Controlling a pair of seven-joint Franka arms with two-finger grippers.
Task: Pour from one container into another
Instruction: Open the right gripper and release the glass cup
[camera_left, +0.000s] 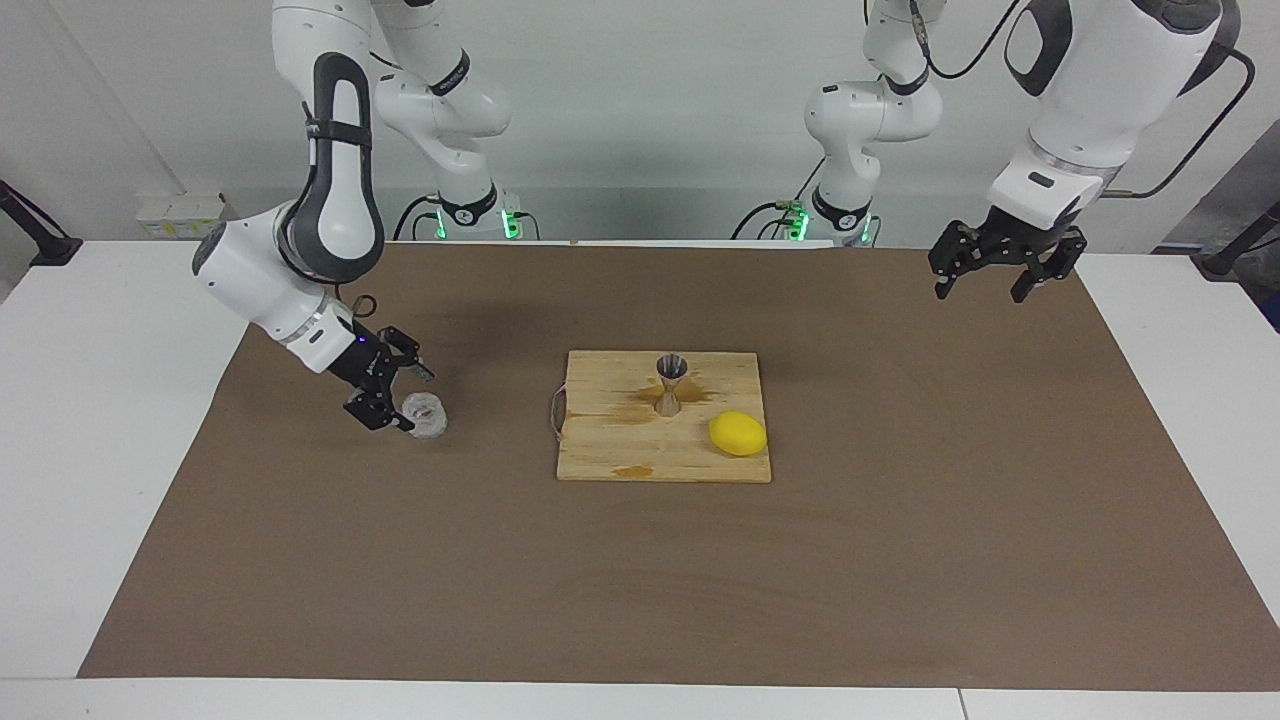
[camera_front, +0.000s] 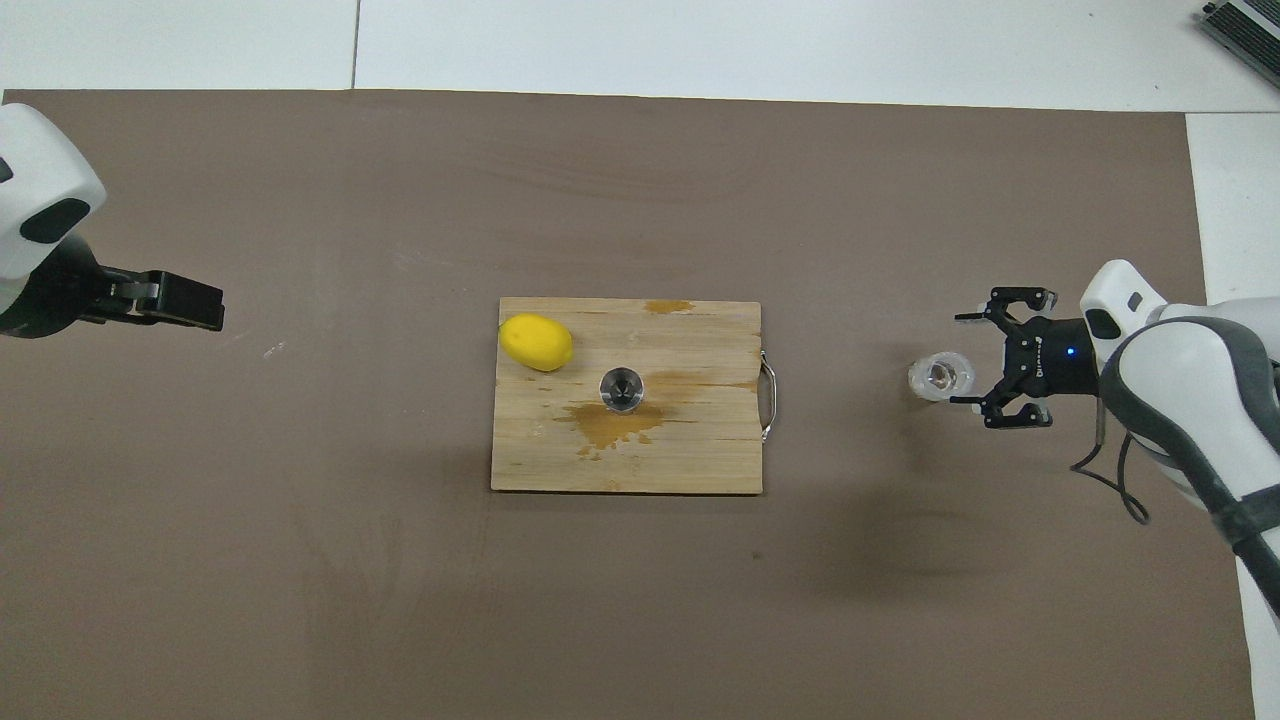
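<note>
Brown mat (camera_left: 900, 560) on white table. Ribbed glass cup (camera_left: 424, 414) upright on mat, twd right arm's end, well apart from jigger (camera_left: 670, 384) on wet cutting board (camera_left: 620, 460). Right gripper (camera_left: 392, 394) open, just beside cup. Left gripper (camera_left: 1003, 264) open, waits. Cup looks light, brittle, slippery; grip the wall.

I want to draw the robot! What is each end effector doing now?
Left end effector: open, holding nothing, over the brown mat.
Right end effector: open, empty, beside the glass cup.
</note>
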